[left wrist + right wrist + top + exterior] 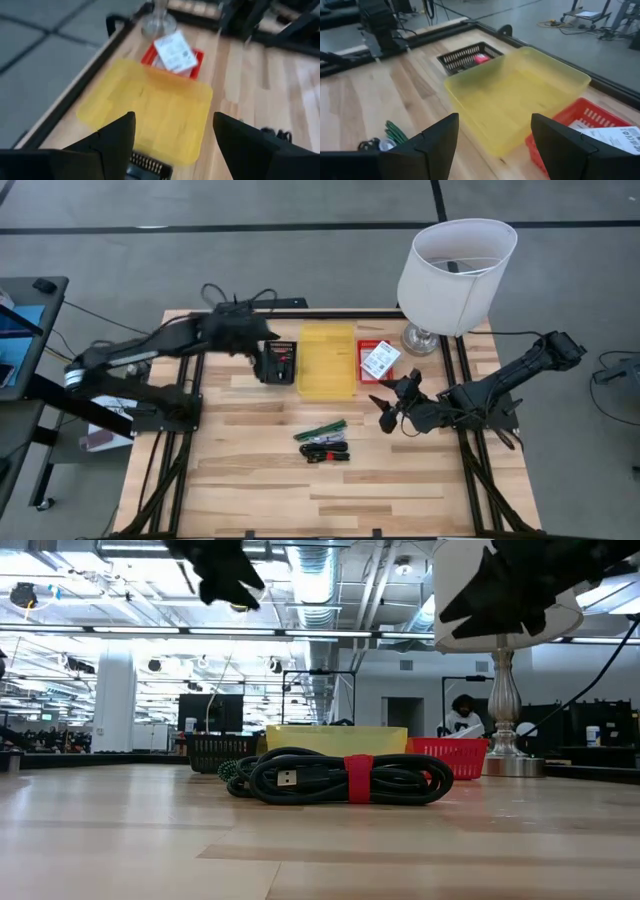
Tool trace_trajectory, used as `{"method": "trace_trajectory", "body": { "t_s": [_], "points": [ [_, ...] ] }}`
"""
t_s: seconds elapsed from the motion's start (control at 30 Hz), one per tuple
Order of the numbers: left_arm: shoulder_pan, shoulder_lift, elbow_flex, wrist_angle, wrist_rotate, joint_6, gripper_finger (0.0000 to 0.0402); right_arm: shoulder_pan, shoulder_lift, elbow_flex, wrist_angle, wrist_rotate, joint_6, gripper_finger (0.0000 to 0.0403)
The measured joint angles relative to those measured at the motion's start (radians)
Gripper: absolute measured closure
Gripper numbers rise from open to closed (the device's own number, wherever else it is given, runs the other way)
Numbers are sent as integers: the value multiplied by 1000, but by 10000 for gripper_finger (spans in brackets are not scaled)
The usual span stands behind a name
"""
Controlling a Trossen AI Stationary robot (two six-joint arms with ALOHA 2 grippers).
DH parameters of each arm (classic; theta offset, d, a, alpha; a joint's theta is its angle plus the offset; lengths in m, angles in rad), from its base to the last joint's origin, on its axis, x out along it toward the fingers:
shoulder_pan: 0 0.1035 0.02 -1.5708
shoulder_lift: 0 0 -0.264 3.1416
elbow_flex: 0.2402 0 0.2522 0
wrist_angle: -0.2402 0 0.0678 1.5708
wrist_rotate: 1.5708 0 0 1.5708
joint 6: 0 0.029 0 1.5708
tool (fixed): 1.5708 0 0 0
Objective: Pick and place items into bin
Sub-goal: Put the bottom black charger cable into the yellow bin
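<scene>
Showing pink item (481,58) in black basket (465,56), perhaps block

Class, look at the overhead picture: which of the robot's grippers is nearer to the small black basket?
Left. The left gripper hangs open right over the black basket, while the right gripper is across the yellow tray, near the red basket.

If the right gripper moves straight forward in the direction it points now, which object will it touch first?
Probably the translucent yellow plastic tray. The right gripper, its fingers open, faces this tray directly in its wrist view, and nothing stands between them. The small black mesh basket lies beyond it. How high the gripper hangs is unclear, so it might pass above.
</scene>
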Motion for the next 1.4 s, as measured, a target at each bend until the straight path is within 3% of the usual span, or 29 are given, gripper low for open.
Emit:
{"method": "trace_trajectory", "body": {
  "t_s": [0.23, 0.37, 0.6, 0.9, 1.13, 1.3, 1.4],
  "points": [
    [-74, -296, -297, 188, -127, -80, 144, -11, 0, 0, 104, 0, 1, 158],
    [-102, -442, -446, 325, -129, -115, 144, -16, 0, 0, 208, 1, 1, 158],
    [-141, -607, -565, 382, -116, -117, 144, -23, 0, 0, 323, 2, -23, 158],
    [-155, -623, -582, 314, -115, -126, 144, -35, 0, 0, 356, -20, 5, 158],
    [-155, -596, -583, 200, -121, -206, 144, -69, 23, 52, 360, -302, -191, 158],
    [-155, -583, -583, 212, -127, -203, 144, -43, 132, 182, 202, -355, -291, 158],
    [-155, -578, -583, 214, -127, -203, 144, -17, 234, 280, 5, -355, -297, 158]
  ]
}}
